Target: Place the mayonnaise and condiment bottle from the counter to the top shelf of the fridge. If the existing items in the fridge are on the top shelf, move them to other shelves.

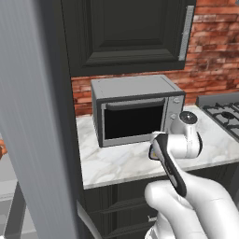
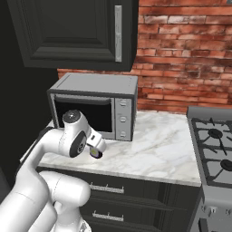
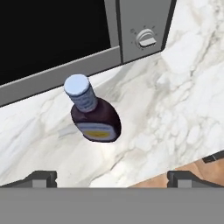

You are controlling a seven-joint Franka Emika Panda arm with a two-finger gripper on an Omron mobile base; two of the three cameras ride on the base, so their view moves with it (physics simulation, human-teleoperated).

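Note:
The condiment bottle point(image 3: 94, 113), dark with a pale bluish cap and a yellow label, stands upright on the white marble counter point(image 3: 175, 105) just in front of the microwave. My gripper point(image 3: 113, 177) hovers above and in front of it, open, its fingertips point(image 3: 43, 177) spread wide on both sides and touching nothing. In the right base view the hand points down over the counter point(image 2: 154, 145) near its left front edge. The fridge point(image 1: 32, 116) shows as a tall grey panel at the left. The mayonnaise jar is out of view.
A grey microwave point(image 1: 135, 112) with a dark door stands on the counter against the brick wall, close behind the bottle. A gas stove point(image 2: 213, 140) adjoins the counter on the right. Dark cabinets point(image 2: 72, 31) hang overhead. The counter's front edge lies close under the hand.

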